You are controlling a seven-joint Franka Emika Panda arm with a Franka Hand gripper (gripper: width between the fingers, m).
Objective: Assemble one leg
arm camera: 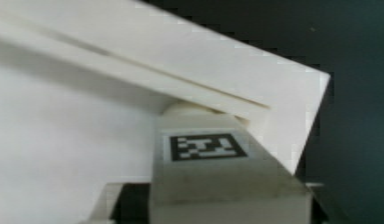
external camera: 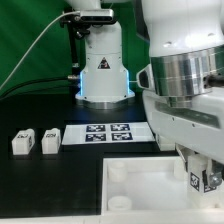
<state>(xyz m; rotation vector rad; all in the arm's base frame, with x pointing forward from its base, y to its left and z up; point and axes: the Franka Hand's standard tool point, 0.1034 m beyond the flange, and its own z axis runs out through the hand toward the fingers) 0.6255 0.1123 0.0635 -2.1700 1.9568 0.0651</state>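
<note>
One black worktop [external camera: 40, 190] carries everything. Largest item on it: the white square tabletop [external camera: 135, 185] with round corner sockets, at the exterior view's lower right. The marker board [external camera: 108, 133] lies flat beyond it, in front of the arm's base. Two spare legs [external camera: 36, 142] stand side by side at the exterior view's left, well apart from the tabletop. The pincer [external camera: 203, 180] hangs over the tabletop's right part, closed on a tagged leg [arm camera: 210, 165]. Wrist view: this leg stands against the tabletop's raised rim near a corner.
</note>
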